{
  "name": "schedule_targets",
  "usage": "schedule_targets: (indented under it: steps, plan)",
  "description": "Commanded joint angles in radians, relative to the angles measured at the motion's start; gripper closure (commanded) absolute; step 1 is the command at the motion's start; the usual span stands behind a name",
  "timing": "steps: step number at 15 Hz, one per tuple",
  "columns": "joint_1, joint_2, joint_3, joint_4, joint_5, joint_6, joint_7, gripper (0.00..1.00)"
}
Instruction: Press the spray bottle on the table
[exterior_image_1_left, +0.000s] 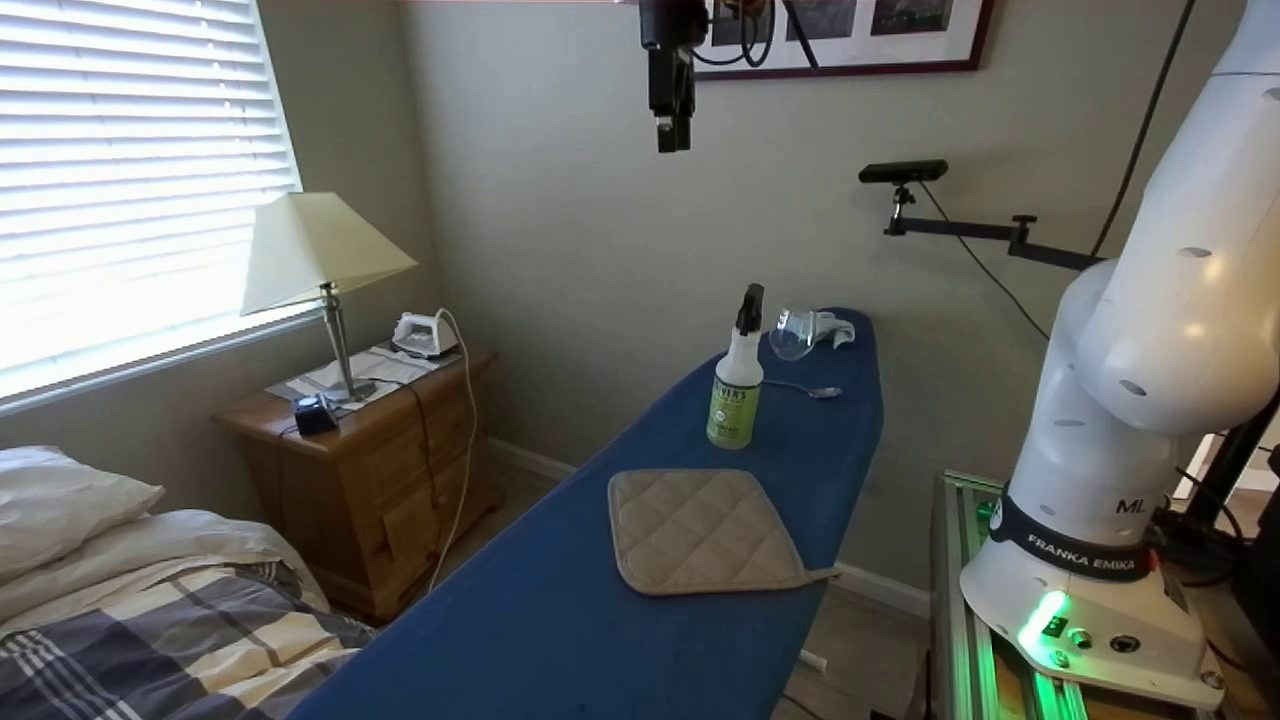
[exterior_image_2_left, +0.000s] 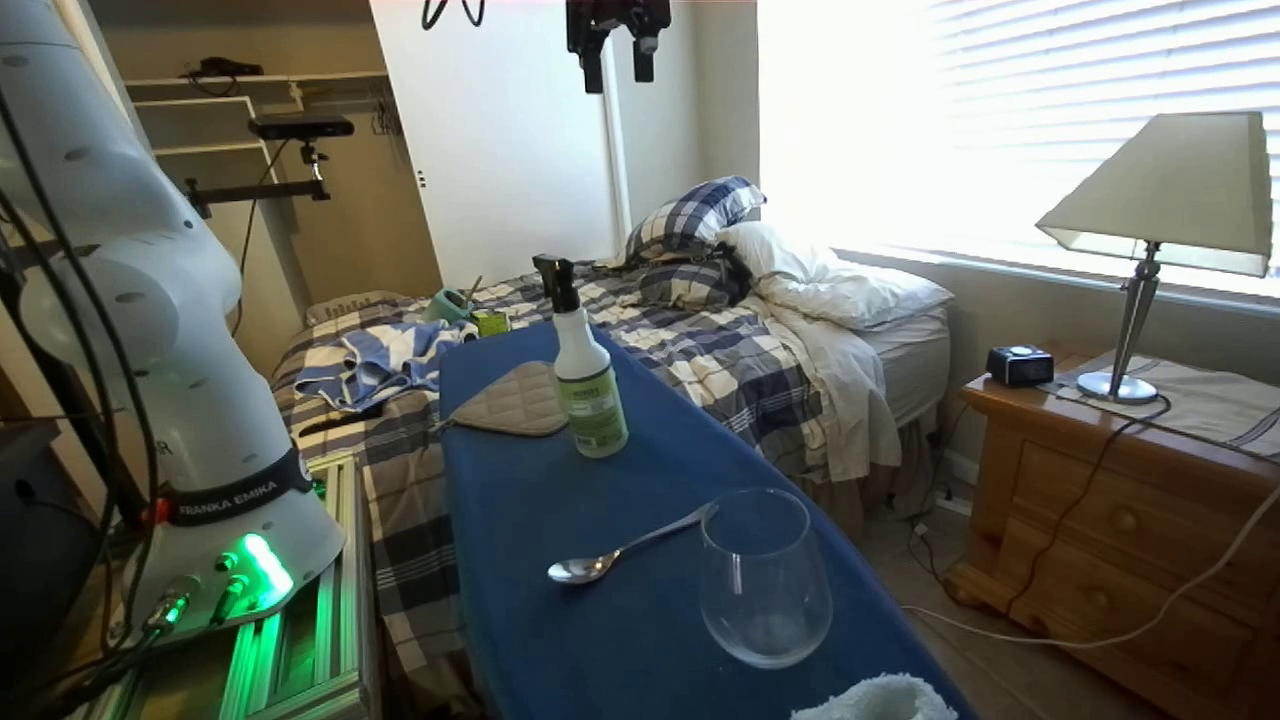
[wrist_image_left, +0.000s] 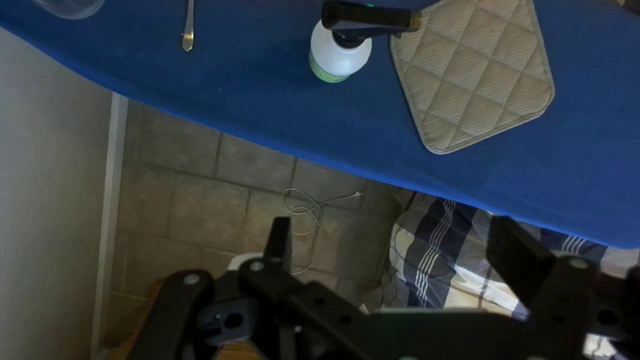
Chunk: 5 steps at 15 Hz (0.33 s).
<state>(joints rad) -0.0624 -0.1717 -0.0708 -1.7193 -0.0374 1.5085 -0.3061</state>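
The spray bottle (exterior_image_1_left: 735, 400) stands upright on the blue table (exterior_image_1_left: 540, 630). It has a white upper body, a green label and a black spray top. It also shows in an exterior view (exterior_image_2_left: 592, 395) and from above in the wrist view (wrist_image_left: 341, 59), where its nozzle points toward the quilted pad. My gripper (exterior_image_1_left: 673, 135) is high above the table and apart from the bottle. In an exterior view the gripper (exterior_image_2_left: 618, 72) has its two fingers apart with nothing between them. In the wrist view the open gripper (wrist_image_left: 391, 225) hangs over the floor and bed side of the table edge.
A tan quilted pad (exterior_image_1_left: 700, 530) lies near the bottle. A spoon (exterior_image_2_left: 585, 570), a clear glass (exterior_image_2_left: 765, 590) and a white cloth (exterior_image_2_left: 880, 700) are on the table's far end. A nightstand (exterior_image_1_left: 350, 500) with a lamp (exterior_image_1_left: 325, 250) and a bed (exterior_image_2_left: 690, 350) stand beside the table.
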Motion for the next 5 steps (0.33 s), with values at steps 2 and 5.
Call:
schedule_targets:
  steps: [2,5]
  plan:
    - [0.006,-0.018,-0.011,-0.021,-0.001,0.006,0.007,0.0]
    - [0.006,-0.023,-0.01,-0.031,-0.002,0.011,0.011,0.0]
